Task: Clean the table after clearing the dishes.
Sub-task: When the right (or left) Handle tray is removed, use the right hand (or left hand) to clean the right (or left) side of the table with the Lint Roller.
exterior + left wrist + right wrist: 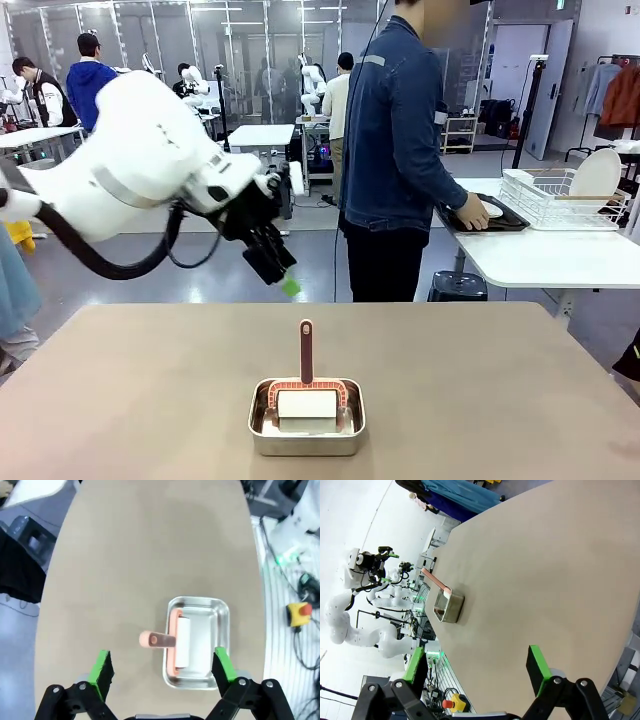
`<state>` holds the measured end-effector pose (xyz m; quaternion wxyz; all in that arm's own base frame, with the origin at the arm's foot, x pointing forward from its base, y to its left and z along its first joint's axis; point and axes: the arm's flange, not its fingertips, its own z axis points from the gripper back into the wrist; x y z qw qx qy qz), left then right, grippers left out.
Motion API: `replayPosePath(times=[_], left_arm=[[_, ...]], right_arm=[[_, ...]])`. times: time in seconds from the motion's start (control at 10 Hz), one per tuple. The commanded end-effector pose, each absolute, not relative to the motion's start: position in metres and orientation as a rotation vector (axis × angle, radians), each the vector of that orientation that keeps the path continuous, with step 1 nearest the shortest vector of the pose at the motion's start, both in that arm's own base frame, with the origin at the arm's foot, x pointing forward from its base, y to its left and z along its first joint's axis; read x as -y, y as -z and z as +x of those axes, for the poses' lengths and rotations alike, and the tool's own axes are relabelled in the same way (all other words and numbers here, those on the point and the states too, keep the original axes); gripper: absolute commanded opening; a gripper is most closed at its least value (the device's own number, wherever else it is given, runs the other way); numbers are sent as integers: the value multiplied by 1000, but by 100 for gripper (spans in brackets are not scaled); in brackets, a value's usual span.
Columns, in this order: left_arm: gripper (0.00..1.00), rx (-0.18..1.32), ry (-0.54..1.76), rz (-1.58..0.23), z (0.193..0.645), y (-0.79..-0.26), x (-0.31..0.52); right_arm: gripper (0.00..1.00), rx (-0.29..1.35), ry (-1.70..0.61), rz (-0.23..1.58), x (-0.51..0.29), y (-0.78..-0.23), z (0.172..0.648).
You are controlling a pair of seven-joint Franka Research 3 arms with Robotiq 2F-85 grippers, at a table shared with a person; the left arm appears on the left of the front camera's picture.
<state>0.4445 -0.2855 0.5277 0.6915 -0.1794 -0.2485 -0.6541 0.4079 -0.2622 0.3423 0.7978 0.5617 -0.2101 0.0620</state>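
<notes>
The beige-brown table (150, 400) holds a small steel pan (306, 432) with a white cleaning roller (306, 404) in it, its pink handle sticking up. My left gripper (285, 280) hangs open high above the table, behind and left of the pan. In the left wrist view it looks down at a slant on the pan (210, 630) and roller (182, 640), left gripper (163, 666) wide and empty. My right gripper (476, 665) is open and empty over the table (545, 570), the pan (451, 607) farther off. One of the dishes (490, 209) sits on a dark tray under the person's hand on a white side table.
The person (395, 150) stands beyond the far edge side-on to me, facing right, at the white table (540, 255) carrying a wire rack (560, 200) with a white plate in it. A dark stool (456, 286) stands behind the table's far right edge.
</notes>
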Motion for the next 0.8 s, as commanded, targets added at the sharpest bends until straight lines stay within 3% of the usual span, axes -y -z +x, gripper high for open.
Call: replayPosePath(times=[0.0, 0.3, 0.4, 0.7], left_arm=[[100, 544, 1535, -291, 460, -519, 309], [100, 456, 1590, -280, 470, -497, 331], [100, 466, 1580, -359, 467, -505, 331], [100, 471, 1600, -295, 464, -490, 326]], right_arm=[[100, 465, -130, 1216, 260, -345, 407], [100, 465, -130, 1216, 260, -345, 407], [100, 465, -130, 1216, 260, -345, 407], [100, 465, -130, 1216, 260, -345, 407]])
